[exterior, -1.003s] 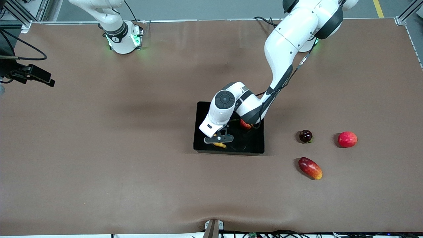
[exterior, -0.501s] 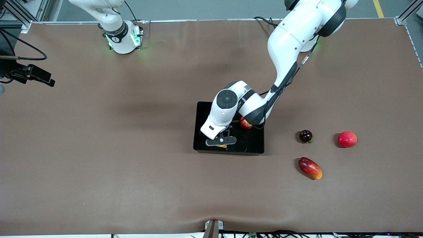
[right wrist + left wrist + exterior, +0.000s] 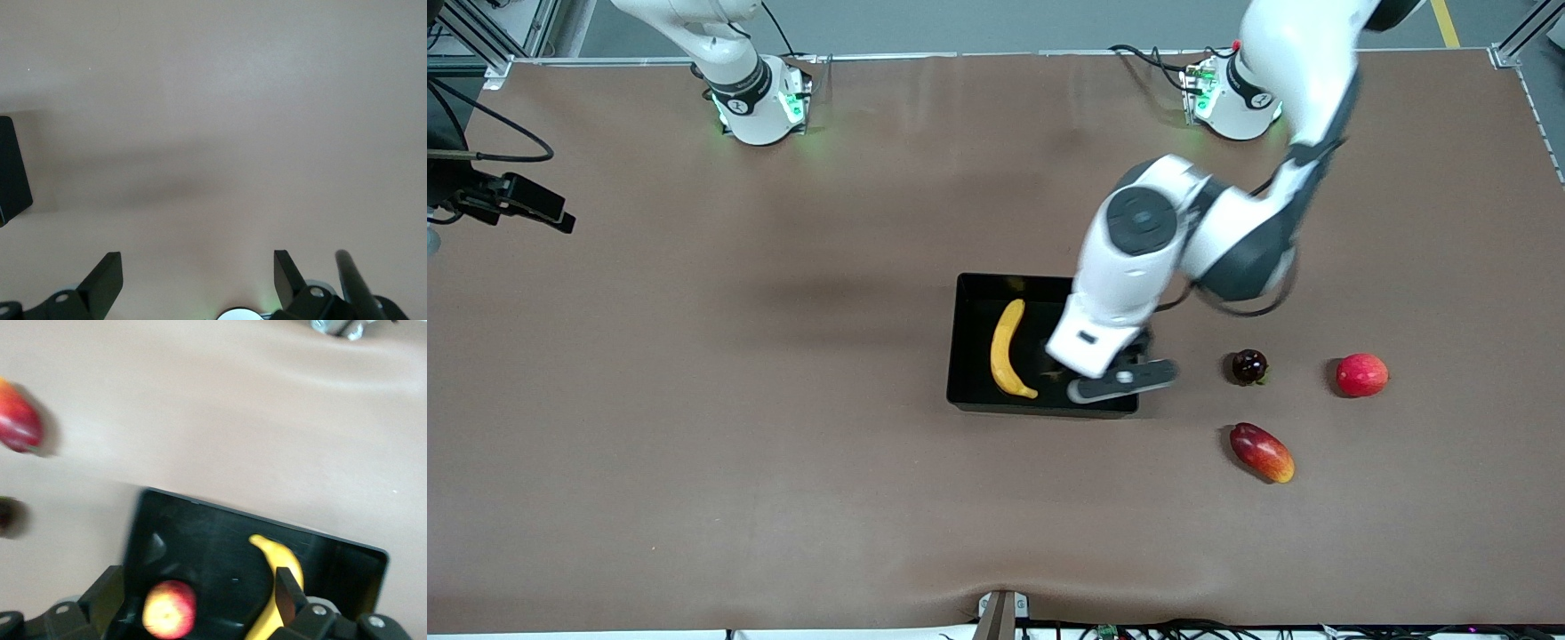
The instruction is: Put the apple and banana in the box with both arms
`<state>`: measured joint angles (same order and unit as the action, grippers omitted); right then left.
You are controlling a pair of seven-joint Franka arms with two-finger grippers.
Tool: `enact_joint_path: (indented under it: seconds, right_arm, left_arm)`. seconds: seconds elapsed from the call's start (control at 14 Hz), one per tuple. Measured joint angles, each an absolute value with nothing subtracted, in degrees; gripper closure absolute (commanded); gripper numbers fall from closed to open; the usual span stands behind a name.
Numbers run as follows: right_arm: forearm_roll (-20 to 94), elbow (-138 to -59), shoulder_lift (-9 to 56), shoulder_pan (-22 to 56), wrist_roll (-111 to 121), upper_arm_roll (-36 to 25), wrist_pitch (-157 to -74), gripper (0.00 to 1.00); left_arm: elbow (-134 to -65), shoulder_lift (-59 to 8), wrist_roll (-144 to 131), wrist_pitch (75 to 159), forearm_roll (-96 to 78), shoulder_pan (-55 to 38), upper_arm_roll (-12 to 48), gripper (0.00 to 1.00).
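The black box point(image 3: 971, 356) sits at the middle of the front frame, with bare brown table point(image 3: 694, 444) across the lower and left-hand parts of the frame. Toward the left arm's end of the table lie a dark round fruit point(image 3: 1249, 365), a pinkish-red round fruit point(image 3: 1361, 374) and, lower in the frame, a red-orange mango point(image 3: 1262, 452), all well apart from the box.

The left gripper point(image 3: 1123, 380) hangs over the corner of the box nearest the dark fruit. In the left wrist view its fingers point(image 3: 287, 595) stand wide apart with nothing between them.

The banana point(image 3: 1007, 348) lies flat in the box, in the half toward the right arm's end. Its long axis runs up and down the front frame, one end near the box's upper wall and the other hooked near the lower wall. The apple point(image 3: 169, 609) rests in the box beside it, seen in the left wrist view only.

The right gripper point(image 3: 197, 273) waits with fingers apart and empty above bare table, a corner of the box at that frame's left edge.
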<state>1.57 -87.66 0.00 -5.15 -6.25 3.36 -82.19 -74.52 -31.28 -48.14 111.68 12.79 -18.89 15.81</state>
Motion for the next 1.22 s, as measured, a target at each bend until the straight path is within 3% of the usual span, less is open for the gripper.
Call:
enact_joint_path:
  seconds: [0.79,1.22]
  right_arm:
    - [1.57,-87.67,0.00,-5.15,-6.25,3.37,-82.19,0.00]
    - [1.66,-87.68,0.00,-5.15,-6.25,3.33,-82.19,0.00]
  left_arm:
    - [-75.04,-13.83,-25.87,89.94,11.54,-2.52,15.84,0.00]
    - [-81.51,-5.26,-17.72,87.96,7.32,1.45,15.18,0.00]
